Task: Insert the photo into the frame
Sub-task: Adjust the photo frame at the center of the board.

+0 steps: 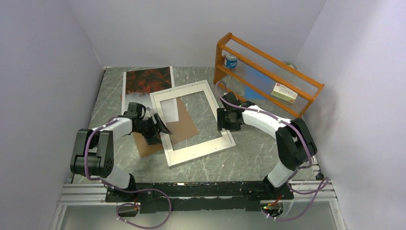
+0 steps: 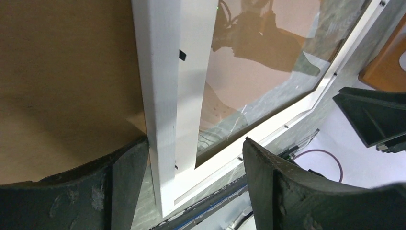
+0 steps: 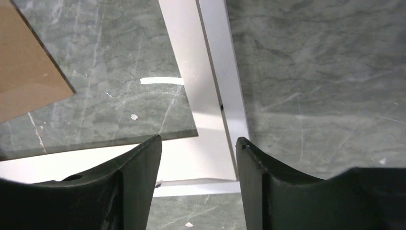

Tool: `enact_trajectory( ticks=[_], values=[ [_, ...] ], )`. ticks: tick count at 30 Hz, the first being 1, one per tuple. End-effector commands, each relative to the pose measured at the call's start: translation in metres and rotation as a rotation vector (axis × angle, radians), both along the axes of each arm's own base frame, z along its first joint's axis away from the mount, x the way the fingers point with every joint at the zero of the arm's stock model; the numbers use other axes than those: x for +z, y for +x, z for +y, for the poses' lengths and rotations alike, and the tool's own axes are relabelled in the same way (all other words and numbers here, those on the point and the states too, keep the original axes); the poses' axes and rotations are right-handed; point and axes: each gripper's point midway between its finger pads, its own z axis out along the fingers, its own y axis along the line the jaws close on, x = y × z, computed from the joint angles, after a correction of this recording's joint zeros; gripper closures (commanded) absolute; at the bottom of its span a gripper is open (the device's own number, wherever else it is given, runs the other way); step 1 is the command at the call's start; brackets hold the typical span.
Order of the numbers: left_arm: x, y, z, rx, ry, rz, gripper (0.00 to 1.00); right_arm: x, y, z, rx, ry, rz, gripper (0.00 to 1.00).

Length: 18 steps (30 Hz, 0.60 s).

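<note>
- Left gripper: black fingers spread wide, released, clamped on nothing. They straddled one long side of the large white rectangular picture frame, which has a narrow flat border.
- One fingertip sat just beside the border's outer edge; contact could not be told. The other stood clear of the border, over the frame's opening.
- Under and outboard of this gripper lay a flat brown cardboard backing board. It was partly beneath the frame and showed through its opening.
- Beyond the left gripper, toward the back wall, lay the large rectangular paper photo, flat on the table. Its dark red-orange foliage half was farthest off, its pale grey-white half nearer.
- The photo was partly beneath the frame and showed through its opening. The frame's far corner on that side overlapped the photo's right part.
- Right gripper: fingers likewise apart, released, holding nothing. It was poised at the frame's opposite long side, with a frame corner in view between the fingertips. Contact with the border could not be told.
- Grey-green marbled table lay below and around this gripper.
- Farther out from the right gripper, toward the back corner, stood an orange wooden rack. It held a small blue-and-white tin and a small pale box.
</note>
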Motion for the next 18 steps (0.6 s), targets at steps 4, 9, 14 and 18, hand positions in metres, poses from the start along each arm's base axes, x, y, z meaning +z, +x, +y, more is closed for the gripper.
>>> enact_trajectory(
  ticks=[4,9,14,18],
  values=[
    [-0.008,-0.013,0.002,-0.002,0.106,0.059,0.19,0.030,0.009,-0.022,-0.117,-0.036,-0.106,0.36],
    [-0.002,-0.012,0.029,0.051,0.271,0.080,0.14,0.043,0.015,-0.006,-0.067,0.038,-0.141,0.37],
    [0.024,0.007,0.038,0.078,0.309,0.009,0.16,0.050,0.019,0.015,-0.030,0.118,-0.162,0.43],
    [0.053,0.041,0.059,0.126,0.352,-0.047,0.16,0.053,0.028,0.025,-0.036,0.144,-0.178,0.44]
  ],
)
